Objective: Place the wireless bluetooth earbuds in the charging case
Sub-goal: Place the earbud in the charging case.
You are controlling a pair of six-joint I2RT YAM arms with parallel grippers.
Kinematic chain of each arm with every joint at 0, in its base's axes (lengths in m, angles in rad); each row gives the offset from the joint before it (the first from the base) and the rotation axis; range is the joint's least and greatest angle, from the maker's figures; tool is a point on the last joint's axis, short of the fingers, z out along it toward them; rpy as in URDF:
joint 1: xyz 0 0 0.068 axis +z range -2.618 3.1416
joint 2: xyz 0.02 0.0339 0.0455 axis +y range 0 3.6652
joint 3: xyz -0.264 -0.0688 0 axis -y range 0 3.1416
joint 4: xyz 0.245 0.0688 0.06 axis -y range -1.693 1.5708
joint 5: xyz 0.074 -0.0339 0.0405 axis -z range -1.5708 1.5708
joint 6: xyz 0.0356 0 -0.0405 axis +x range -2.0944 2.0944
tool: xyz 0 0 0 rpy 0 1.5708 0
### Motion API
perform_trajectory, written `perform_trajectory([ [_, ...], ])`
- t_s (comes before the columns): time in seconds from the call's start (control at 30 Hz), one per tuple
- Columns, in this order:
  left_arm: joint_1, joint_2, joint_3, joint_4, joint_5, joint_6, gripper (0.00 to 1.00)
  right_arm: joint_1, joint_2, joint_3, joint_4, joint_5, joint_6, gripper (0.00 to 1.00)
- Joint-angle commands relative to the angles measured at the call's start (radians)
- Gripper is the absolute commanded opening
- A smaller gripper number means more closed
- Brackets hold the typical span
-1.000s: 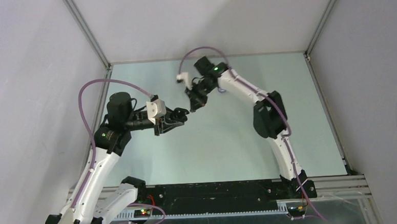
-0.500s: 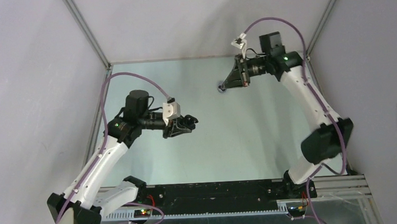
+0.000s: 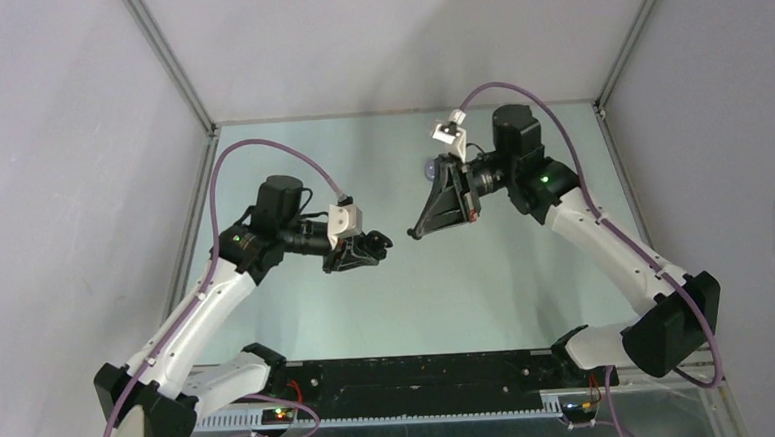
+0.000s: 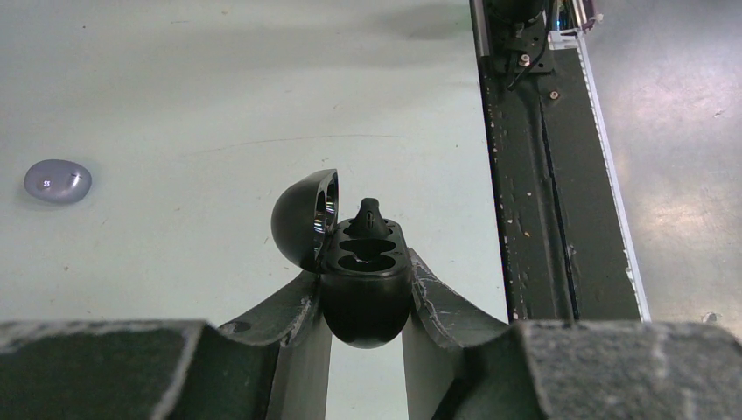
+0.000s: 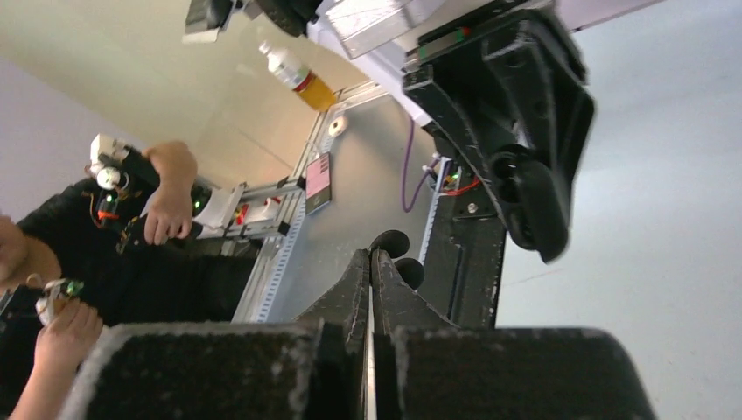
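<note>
The right fingers (image 3: 429,214) swung away, then returned near the charging case (image 3: 373,244), itself shifted rightward.

Setting: robotics lab test cell. Evidence: white panel walls (image 3: 59,146) on aluminium struts (image 3: 165,60); pale green table (image 3: 417,287); black mounting rail (image 3: 422,372); seated person (image 5: 105,262) gripping control handles beyond it.
</note>
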Motion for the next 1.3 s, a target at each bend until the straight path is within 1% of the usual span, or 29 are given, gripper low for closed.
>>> perform_trajectory([
  [0.0, -0.009, -0.003, 0.047, -0.005, 0.036, 0.028, 0.08, 0.076, 0.004, 0.002, 0.08, 0.034, -0.032, 0.0],
  [0.1, -0.011, 0.003, 0.045, 0.002, 0.051, 0.02, 0.07, 0.122, 0.031, 0.002, 0.11, 0.069, -0.039, 0.0],
  [0.27, -0.01, 0.011, 0.041, 0.015, 0.076, 0.002, 0.08, 0.165, 0.077, 0.002, 0.156, 0.119, -0.049, 0.0],
  [0.47, -0.01, 0.007, 0.039, 0.024, 0.092, -0.011, 0.08, 0.2, 0.14, 0.002, 0.148, 0.155, -0.104, 0.0],
  [0.63, -0.01, 0.001, 0.03, 0.037, 0.094, -0.021, 0.07, 0.23, 0.158, 0.002, 0.131, 0.176, -0.157, 0.0],
  [0.87, -0.01, -0.004, 0.024, 0.044, 0.099, -0.026, 0.08, 0.243, 0.154, 0.001, 0.076, 0.22, -0.232, 0.0],
  [1.13, -0.01, -0.008, 0.025, 0.044, 0.098, -0.028, 0.07, 0.248, 0.161, 0.001, 0.045, 0.262, -0.28, 0.0],
  [1.27, -0.01, -0.01, 0.022, 0.045, 0.096, -0.026, 0.07, 0.247, 0.161, 0.002, 0.04, 0.27, -0.279, 0.0],
])
